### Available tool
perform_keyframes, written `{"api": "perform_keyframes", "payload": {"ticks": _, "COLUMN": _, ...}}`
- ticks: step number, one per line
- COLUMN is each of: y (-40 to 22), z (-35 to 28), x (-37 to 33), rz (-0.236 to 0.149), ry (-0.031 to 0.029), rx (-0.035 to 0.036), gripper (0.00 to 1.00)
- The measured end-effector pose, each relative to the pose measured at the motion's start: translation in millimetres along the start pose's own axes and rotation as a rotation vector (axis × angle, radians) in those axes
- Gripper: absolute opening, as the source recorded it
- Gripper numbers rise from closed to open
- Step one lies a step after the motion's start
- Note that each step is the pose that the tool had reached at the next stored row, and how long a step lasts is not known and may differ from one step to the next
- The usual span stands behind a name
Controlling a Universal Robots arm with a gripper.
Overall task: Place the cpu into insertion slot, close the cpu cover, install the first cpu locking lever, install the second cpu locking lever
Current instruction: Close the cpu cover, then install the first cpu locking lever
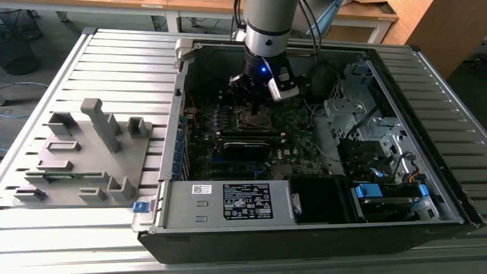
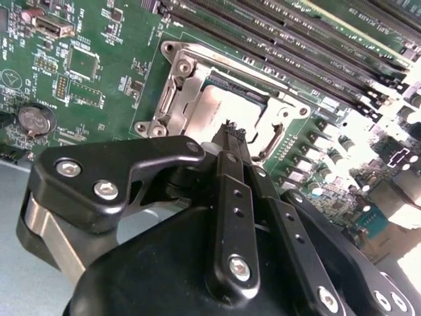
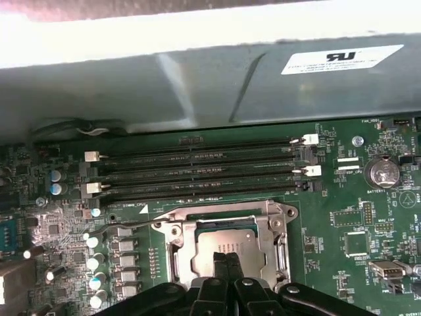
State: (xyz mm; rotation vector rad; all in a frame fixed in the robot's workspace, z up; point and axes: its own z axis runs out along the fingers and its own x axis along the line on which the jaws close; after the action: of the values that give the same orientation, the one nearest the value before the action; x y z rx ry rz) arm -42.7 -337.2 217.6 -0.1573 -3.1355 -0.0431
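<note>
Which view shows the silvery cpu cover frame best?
First wrist view: the thin silvery square-frame cpu cover faces the camera. Second wrist view: oblique, partly behind the black gripper. Exterior view: small, seen from above.

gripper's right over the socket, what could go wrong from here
The gripper hangs shut just above the cpu, framed by the cpu cover; a push there could scratch or overload the chip. A thin lever juts toward the capacitors, so a sideways sweep might clip them.
</note>
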Motion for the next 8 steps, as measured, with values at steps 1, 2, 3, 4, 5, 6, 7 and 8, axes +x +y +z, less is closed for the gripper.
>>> {"api": "perform_keyframes", "payload": {"ticks": 1, "y": 0.0, "z": -0.8, "x": 0.0, "rz": 0.000, "ry": 0.0000, "rx": 0.0000, "gripper": 0.11}}
{"api": "perform_keyframes", "payload": {"ticks": 2, "y": 0.1, "z": -1.0, "x": 0.0, "rz": 0.000, "ry": -0.0001, "rx": -0.0001, "gripper": 0.11}}
{"api": "perform_keyframes", "payload": {"ticks": 3, "y": 0.1, "z": -1.0, "x": 0.0, "rz": 0.000, "ry": -0.0001, "rx": -0.0003, "gripper": 0.11}}
{"api": "perform_keyframes", "payload": {"ticks": 4, "y": 0.1, "z": -1.0, "x": 0.0, "rz": 0.000, "ry": -0.0002, "rx": -0.0004, "gripper": 0.11}}
{"api": "perform_keyframes", "payload": {"ticks": 5, "y": 0.1, "z": -3.3, "x": 0.0, "rz": 0.000, "ry": -0.0001, "rx": -0.0001, "gripper": 0.11}}
{"api": "perform_keyframes", "payload": {"ticks": 6, "y": 0.2, "z": -5.3, "x": 0.0, "rz": 0.000, "ry": -0.0001, "rx": -0.0001, "gripper": 0.11}}
{"api": "perform_keyframes", "payload": {"ticks": 7, "y": 0.2, "z": -5.3, "x": 0.0, "rz": 0.000, "ry": -0.0001, "rx": -0.0002, "gripper": 0.11}}
{"api": "perform_keyframes", "payload": {"ticks": 8, "y": 0.2, "z": -5.4, "x": 0.0, "rz": 0.000, "ry": -0.0001, "rx": -0.0001, "gripper": 0.11}}
